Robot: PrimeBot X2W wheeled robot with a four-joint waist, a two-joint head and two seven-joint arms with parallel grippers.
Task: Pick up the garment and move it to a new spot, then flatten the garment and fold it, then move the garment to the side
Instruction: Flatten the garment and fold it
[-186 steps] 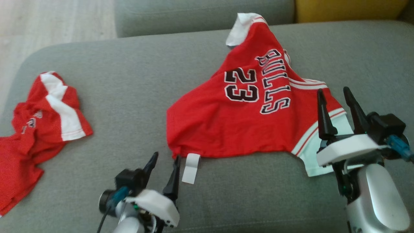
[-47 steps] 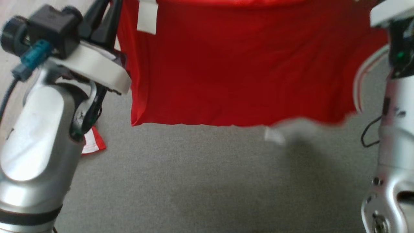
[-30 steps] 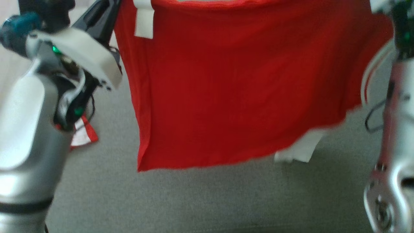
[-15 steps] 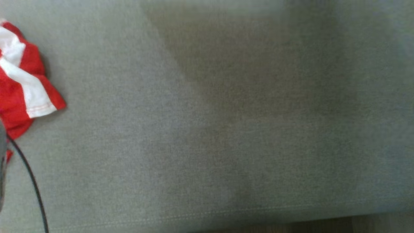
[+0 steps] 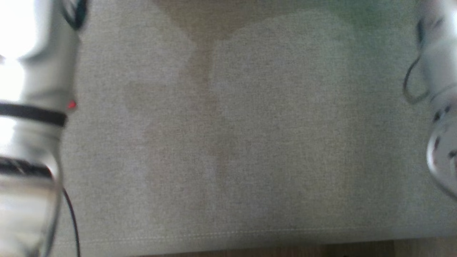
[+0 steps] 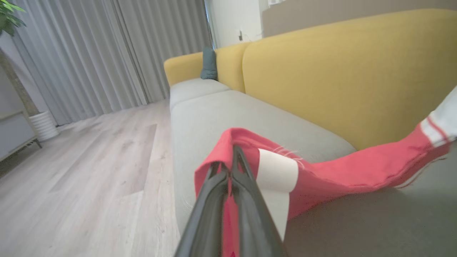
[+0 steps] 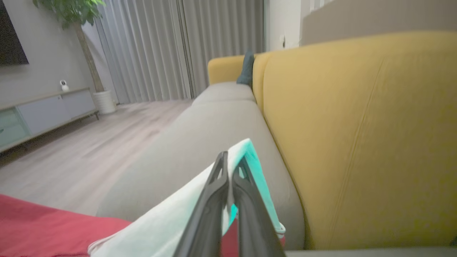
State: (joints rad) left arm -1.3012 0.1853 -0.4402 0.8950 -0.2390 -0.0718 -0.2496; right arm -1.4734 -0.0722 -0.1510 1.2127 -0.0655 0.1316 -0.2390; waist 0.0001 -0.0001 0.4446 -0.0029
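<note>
The garment is a red jersey with white trim. In the left wrist view its red cloth (image 6: 350, 171) stretches off to the right, held up above the grey seat. My left gripper (image 6: 228, 160) is shut on a red corner beside a white label (image 6: 276, 175). In the right wrist view my right gripper (image 7: 232, 159) is shut on the garment's pale white sleeve edge (image 7: 171, 214), with red cloth (image 7: 35, 228) trailing to the lower left. The head view is blurred, with my left forearm (image 5: 32, 89) at its left edge and my right forearm (image 5: 439, 107) at its right edge.
Below lies the grey sofa seat (image 5: 250, 142), its front seam near the bottom of the head view. A yellow backrest (image 7: 357, 125) rises behind the seat. Wooden floor (image 6: 89, 160), grey curtains, a potted plant and a low cabinet (image 7: 43, 110) lie beyond the sofa.
The head camera has shifted. Earlier the red garment hung spread across its view between both grippers; now that view has bare grey cushion with a forearm at each side.
</note>
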